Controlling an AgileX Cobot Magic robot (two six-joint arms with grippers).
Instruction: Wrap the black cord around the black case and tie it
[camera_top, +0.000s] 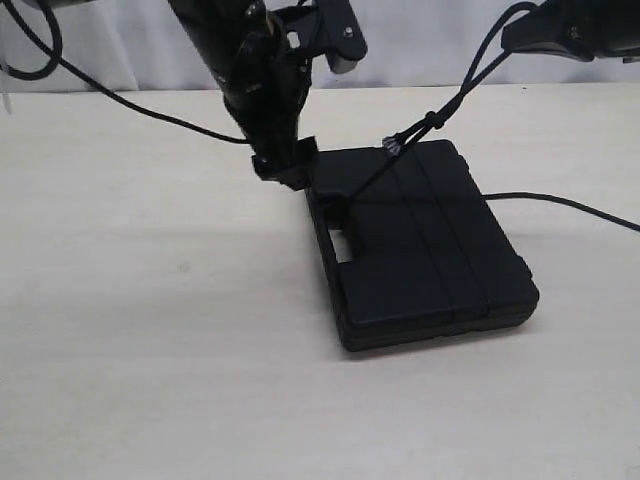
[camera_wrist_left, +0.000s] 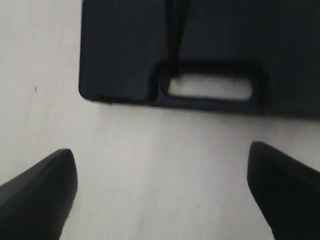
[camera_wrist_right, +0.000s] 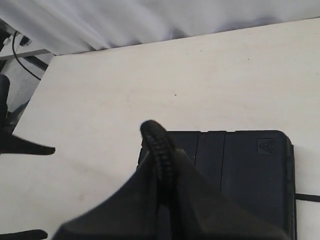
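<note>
Black case: the black case (camera_top: 420, 240) lies flat on the table (camera_top: 150, 350), a little right of centre in the exterior view, lid up and lengthwise grooves showing.
Handle slot: the handle slot (camera_wrist_left: 210, 87) is on the case's left edge in the exterior view, and pale table shows through it.
Black cord: the black cord (camera_top: 460, 95) rises taut from the lid near the handle slot, slanting up and to the right. It carries a knot and a small frayed tuft above the case's far edge.
Cord on table: another thin black strand leaves the case's right side and lies along the table towards the right edge of the view.
Right end effector: the right end effector (camera_wrist_right: 160, 165) is held high above the case's far right. It is clenched on a doubled bend of the cord, which sticks out past its fingertips.
Left end effector: the left end effector (camera_wrist_left: 161, 152) is released, with its two fingers (camera_wrist_left: 45, 190) spread wide. It hovers well above the table just beside the case's far left corner, facing the handle slot and holding nothing.
Arm cable: a thicker black cable (camera_top: 130, 100) sags from the upper left to the left arm.
Backdrop: a white curtain (camera_wrist_right: 150, 20) hangs behind the table.
</note>
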